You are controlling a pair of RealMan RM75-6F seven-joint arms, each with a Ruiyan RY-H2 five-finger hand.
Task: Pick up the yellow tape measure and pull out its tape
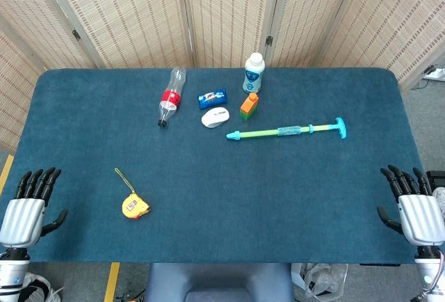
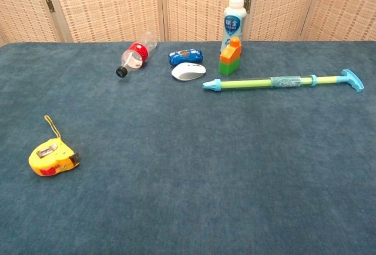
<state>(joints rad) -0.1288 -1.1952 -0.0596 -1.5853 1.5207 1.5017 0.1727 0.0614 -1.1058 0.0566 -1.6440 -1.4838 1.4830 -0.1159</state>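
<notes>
Your left hand [image 1: 26, 208] and right hand [image 1: 416, 208] hover spread and empty above the counter [image 1: 222, 197] edges, the yellow tape measure [image 1: 135, 205] lying near the left one.

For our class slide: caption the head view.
Both open hands, left hand and right hand, flank a yellow tape measure untouched.

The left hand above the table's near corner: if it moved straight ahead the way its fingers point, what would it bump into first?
Probably nothing: the left hand points up the blue table edge, left of the yellow tape measure.
</notes>
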